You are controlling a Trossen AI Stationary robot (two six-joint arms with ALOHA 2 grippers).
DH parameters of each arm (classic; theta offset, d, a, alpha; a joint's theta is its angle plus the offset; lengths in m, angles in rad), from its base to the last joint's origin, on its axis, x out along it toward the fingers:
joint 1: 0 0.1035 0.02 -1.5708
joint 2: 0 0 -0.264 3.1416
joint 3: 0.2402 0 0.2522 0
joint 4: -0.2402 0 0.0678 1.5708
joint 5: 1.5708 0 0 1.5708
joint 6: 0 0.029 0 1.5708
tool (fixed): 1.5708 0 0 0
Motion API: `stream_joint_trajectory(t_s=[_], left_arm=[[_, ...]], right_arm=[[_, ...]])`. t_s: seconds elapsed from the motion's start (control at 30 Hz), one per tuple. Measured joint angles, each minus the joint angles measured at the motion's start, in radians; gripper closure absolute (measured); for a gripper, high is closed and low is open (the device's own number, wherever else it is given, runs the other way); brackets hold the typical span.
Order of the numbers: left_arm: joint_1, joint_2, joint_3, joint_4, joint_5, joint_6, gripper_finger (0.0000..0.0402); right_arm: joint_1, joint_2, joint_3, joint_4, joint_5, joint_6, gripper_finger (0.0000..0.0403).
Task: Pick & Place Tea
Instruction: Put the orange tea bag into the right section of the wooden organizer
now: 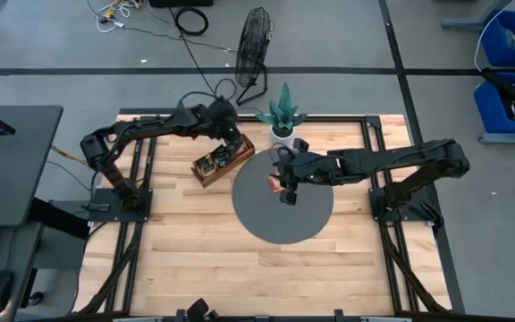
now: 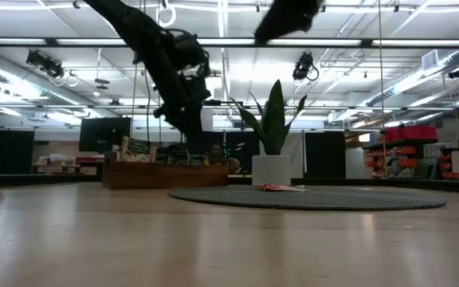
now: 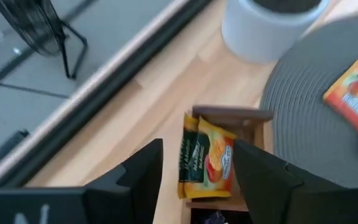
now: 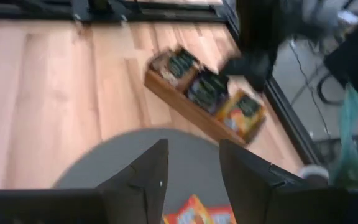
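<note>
right now i see the left gripper (image 3: 194, 171) open above the tray's (image 1: 223, 159) end slot, where orange tea sachets (image 3: 205, 157) stand. my right gripper (image 4: 191, 171) hangs open over the round mat (image 1: 307, 215), above more sachets (image 4: 197, 213).

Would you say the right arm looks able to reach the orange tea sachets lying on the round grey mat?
Probably yes: the right pincer hangs open high above the orange sachets on the mat, with nothing between them; the left pincer is away over the wooden tray.
</note>
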Motion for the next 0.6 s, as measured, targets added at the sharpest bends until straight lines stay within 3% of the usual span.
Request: stream_joint_trajectory(t_s=[0.33,0.47,0.6], left_arm=[[-0.032,-0.224,0.0,0.001,-0.002,-0.085,0.0203],[-0.073,-0.296,0.0,0.003,-0.001,-0.131,0.0202],[-0.117,-0.324,0.001,0.002,0.001,-0.15,0.0202]], right_arm=[[-0.04,-0.097,-0.412,0.273,-0.003,0.107,0.0258],[-0.068,-0.068,-0.556,0.397,-0.098,0.048,0.0248],[-0.103,-0.035,-0.604,0.476,-0.203,0.031,0.0217]])
